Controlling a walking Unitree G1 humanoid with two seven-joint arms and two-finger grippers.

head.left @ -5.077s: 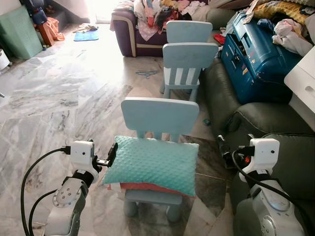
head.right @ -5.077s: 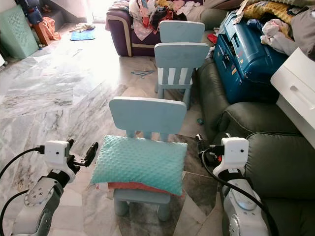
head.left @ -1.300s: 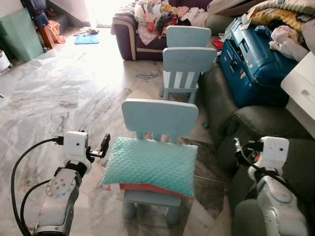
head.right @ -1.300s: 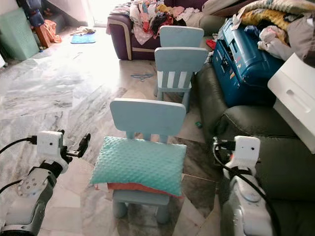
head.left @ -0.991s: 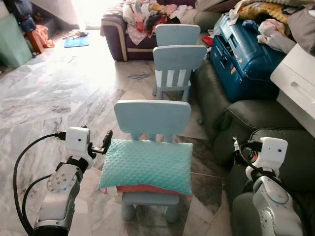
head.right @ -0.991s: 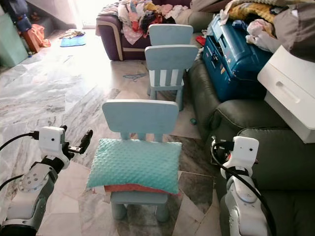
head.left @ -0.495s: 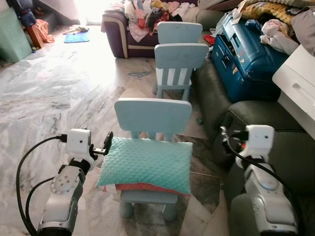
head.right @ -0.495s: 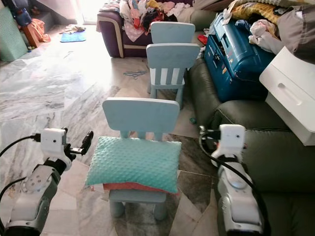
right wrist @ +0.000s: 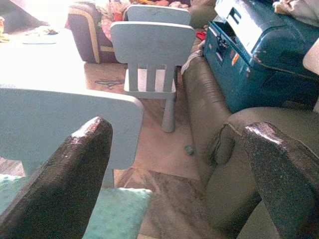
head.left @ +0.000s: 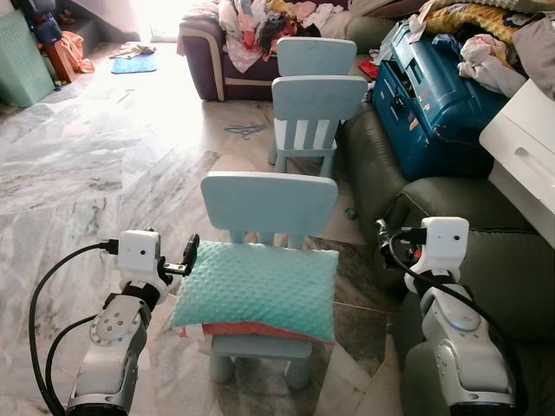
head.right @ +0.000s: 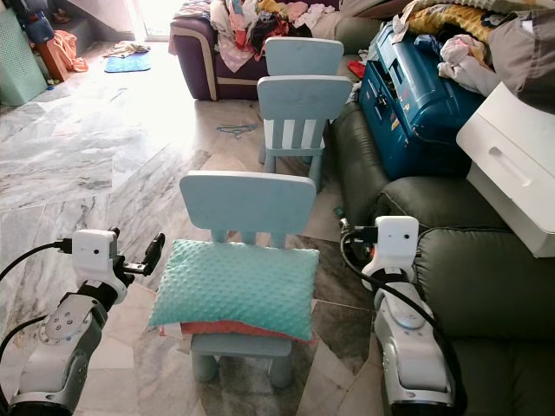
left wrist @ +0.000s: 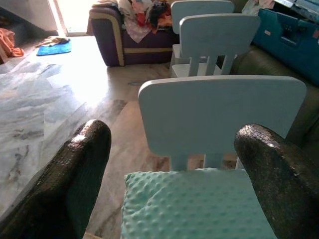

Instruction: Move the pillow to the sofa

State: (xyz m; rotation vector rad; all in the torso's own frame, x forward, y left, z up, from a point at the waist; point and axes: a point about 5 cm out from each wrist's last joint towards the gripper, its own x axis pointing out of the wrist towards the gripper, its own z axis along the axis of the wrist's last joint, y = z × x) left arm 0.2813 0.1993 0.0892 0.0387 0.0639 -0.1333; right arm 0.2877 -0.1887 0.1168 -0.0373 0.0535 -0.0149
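A teal dotted pillow point(head.left: 256, 290) lies on a red cushion on the seat of a small light-blue chair point(head.left: 269, 198) right before me. My left gripper point(head.left: 187, 257) is open at the pillow's left edge, its two fingers point(left wrist: 82, 164) spread wide on either side of the pillow's corner point(left wrist: 199, 206). My right gripper point(head.left: 387, 245) is open too, a short way off the pillow's right edge, beside the arm of the dark green sofa point(head.left: 512, 277). Along its fingers point(right wrist: 75, 169) I see the chair back, a corner of the pillow point(right wrist: 114, 214) and the sofa arm point(right wrist: 234, 164).
Two more light-blue chairs point(head.left: 316, 100) stand in a row behind. A blue suitcase point(head.left: 434, 87) and heaped clothes lie on the sofa farther back, and a white drawer unit point(head.left: 529, 139) is on the right. Marble floor point(head.left: 87, 165) spreads out to the left.
My right gripper has hardly moved, still beside the sofa arm off the pillow's right side. The left gripper has edged closer to the pillow's left edge. The camera shifted slightly.
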